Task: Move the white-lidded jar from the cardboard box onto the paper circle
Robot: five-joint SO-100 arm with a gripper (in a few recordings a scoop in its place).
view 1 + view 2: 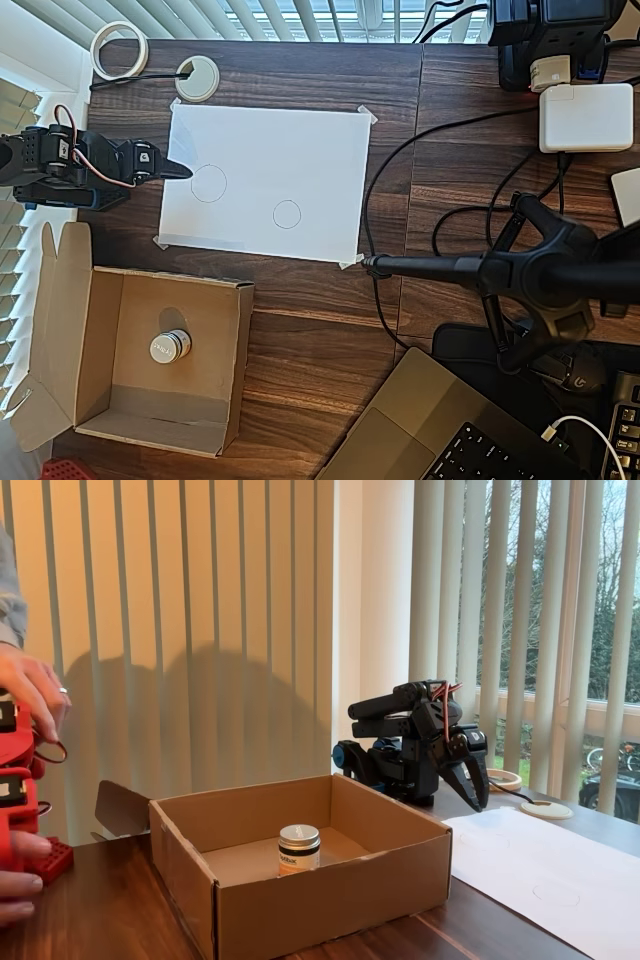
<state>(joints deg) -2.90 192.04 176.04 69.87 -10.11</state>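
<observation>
The white-lidded jar [169,346] [299,848] stands upright on the floor of the open cardboard box [245,350] [330,900], near its middle. The paper circle [287,214] is the smaller pencil outline on the white sheet, up and to the right of the box in the overhead view. My gripper [180,168] [478,785] is shut with nothing in it. It hangs on the folded arm at the sheet's left edge, beside the larger circle [208,183] and well apart from the jar and the box.
The white sheet [300,140] is taped to the dark wooden desk. A tape ring [119,48] and a desk grommet [197,78] lie behind the sheet. A black camera stand [520,270], cables, a charger [585,117] and a laptop [430,430] crowd the right side.
</observation>
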